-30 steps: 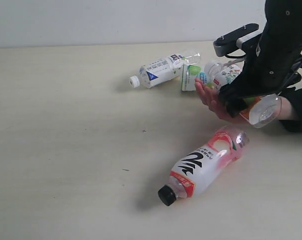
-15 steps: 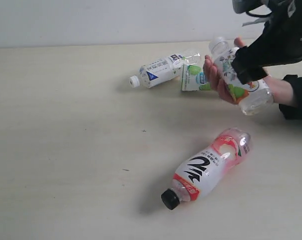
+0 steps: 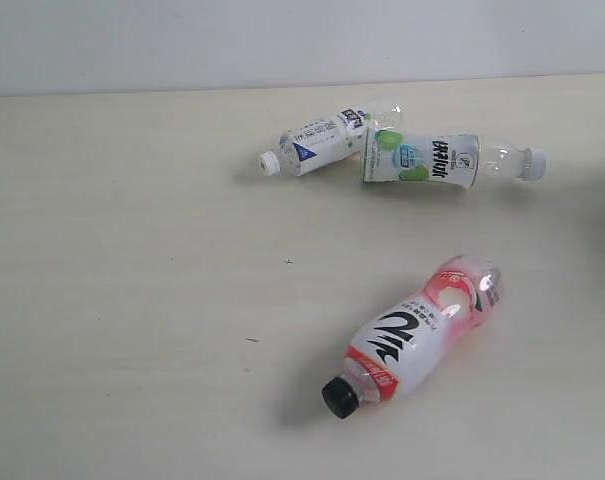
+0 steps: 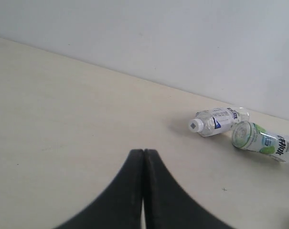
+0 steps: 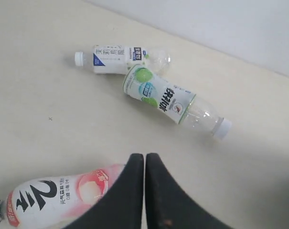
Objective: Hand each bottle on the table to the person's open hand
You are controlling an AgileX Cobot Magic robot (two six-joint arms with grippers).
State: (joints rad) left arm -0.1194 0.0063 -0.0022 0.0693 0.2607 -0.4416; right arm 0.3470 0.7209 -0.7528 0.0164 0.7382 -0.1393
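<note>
Right wrist view: end effector (image 5: pixel 144 160) closed (empty).

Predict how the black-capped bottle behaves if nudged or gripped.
Likely rolls: the black-capped bottle lies on its side on the flat table. Probably light and squashy, being thin clear plastic. Glare on its label suggests a slick grip surface.

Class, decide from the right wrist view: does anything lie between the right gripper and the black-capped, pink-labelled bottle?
Nothing visible does. The shut right gripper hangs well above the pink-labelled bottle, with only bare table around it. The lime-labelled bottle lies apart from both.
</note>
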